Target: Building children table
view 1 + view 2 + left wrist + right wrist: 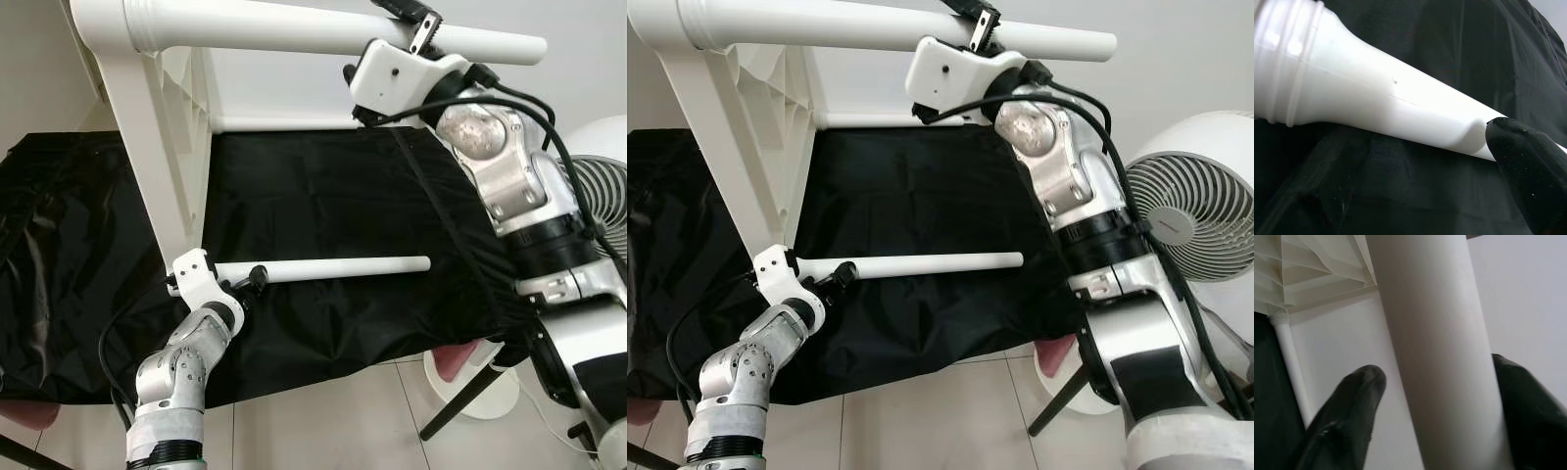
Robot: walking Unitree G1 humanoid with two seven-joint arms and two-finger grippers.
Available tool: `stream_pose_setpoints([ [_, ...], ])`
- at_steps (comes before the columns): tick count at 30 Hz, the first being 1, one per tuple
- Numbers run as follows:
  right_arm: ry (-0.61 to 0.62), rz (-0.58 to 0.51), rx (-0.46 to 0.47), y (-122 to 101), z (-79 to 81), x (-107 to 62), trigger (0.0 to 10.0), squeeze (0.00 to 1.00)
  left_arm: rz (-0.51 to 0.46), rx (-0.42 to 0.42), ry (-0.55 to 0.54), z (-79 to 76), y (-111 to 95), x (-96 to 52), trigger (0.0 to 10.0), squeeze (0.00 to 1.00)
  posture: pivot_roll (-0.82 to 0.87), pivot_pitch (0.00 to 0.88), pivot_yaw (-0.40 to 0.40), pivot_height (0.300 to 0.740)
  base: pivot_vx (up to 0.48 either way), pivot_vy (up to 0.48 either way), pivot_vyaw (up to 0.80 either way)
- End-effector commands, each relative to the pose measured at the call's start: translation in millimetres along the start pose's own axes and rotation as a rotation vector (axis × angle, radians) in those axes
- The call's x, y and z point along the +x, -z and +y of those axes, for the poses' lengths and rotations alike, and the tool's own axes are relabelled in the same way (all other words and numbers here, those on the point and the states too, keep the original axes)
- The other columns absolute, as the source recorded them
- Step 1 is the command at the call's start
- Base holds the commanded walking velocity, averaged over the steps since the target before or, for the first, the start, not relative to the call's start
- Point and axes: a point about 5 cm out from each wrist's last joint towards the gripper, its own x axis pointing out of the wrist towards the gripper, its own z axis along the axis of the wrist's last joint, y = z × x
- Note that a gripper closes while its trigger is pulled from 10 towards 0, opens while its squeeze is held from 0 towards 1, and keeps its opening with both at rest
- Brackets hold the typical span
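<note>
The white children's table stands on its side on a black cloth, with its legs pointing to the right. My right gripper is up high, open around the upper leg. In the right wrist view that thick leg runs between the two black fingers. My left gripper is low at the front, open at the lower leg near where it meets the tabletop's corner. The left wrist view shows this leg's ribbed end and one fingertip against it.
A third leg lies along the back. A white fan stands close on the right, beside my right arm. A pinkish stool with dark legs sits under the cloth's front edge, over pale floor tiles.
</note>
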Motion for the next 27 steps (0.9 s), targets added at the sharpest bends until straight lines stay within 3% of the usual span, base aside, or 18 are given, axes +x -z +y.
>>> stream_pose_setpoints([
  [1,-0.076,-0.03,-0.037,-7,10.9,4.1,0.0,0.0,-0.002,-0.002,0.019,-4.2,0,1.6,10.0,0.0,0.0,0.026,0.023,0.74,0.0,0.0,0.0],
  [6,-0.058,-0.039,-0.054,-9,2.4,3.6,0.0,0.0,0.013,-0.016,0.019,-4.1,4,0.7,10.0,0.0,0.0,0.026,0.023,0.74,0.0,0.0,0.0],
  [8,0.024,-0.011,0.012,-5,-19.6,-0.3,0.0,0.0,0.047,-0.067,0.027,-7.5,13,1.0,10.0,0.0,-0.02,0.041,0.028,0.74,0.0,0.0,0.0],
  [13,0.065,-0.003,0.046,-1,-29.8,-4.7,0.0,0.0,0.049,-0.083,0.02,-8.9,15,2.5,10.0,0.0,-0.02,0.045,0.029,0.74,0.0,0.0,0.0],
  [14,0.096,0.004,0.103,1,-33.1,-8.5,0.0,0.0,0.048,-0.085,0.02,-11.0,15,4.5,10.0,0.0,-0.02,0.05,0.027,0.74,0.0,0.0,0.0],
  [15,0.096,0.004,0.103,1,-33.1,-8.5,0.0,0.0,0.048,-0.085,0.02,-11.0,15,4.5,10.0,0.0,-0.02,0.05,0.027,0.74,0.0,0.0,0.0],
  [16,0.165,0.018,0.204,8,-37.5,-17.9,0.0,0.0,0.042,-0.072,0.032,-17.7,14,9.7,10.0,0.0,-0.01,0.055,0.027,0.74,0.0,0.0,0.0],
  [18,0.183,0.024,0.234,10,-38.2,-20.6,0.0,0.0,0.041,-0.068,0.037,-19.9,13,11.1,10.0,0.0,-0.01,0.055,0.027,0.74,0.0,0.0,0.0],
  [19,0.218,0.045,0.306,16,-38.8,-26.6,0.0,0.0,0.034,-0.063,0.051,-25.4,10,13.9,10.0,0.0,-0.02,0.059,0.031,0.74,0.0,0.0,0.0],
  [20,0.218,0.045,0.306,16,-38.8,-26.6,0.0,0.0,0.034,-0.063,0.051,-25.4,10,13.9,10.0,0.0,-0.02,0.059,0.031,0.74,0.0,0.0,0.0],
  [23,0.295,0.099,0.454,30,-41.3,-40.3,0.0,0.0,0.016,-0.062,0.062,-33.4,3,19.8,10.0,0.0,-0.02,0.059,0.044,0.74,0.0,0.0,0.0],
  [27,0.343,0.12,0.532,36,-45.0,-48.3,0.0,0.0,0.004,-0.066,0.048,-33.2,-2,22.9,10.0,0.0,-0.03,0.058,0.051,0.74,0.0,0.0,0.0],
])
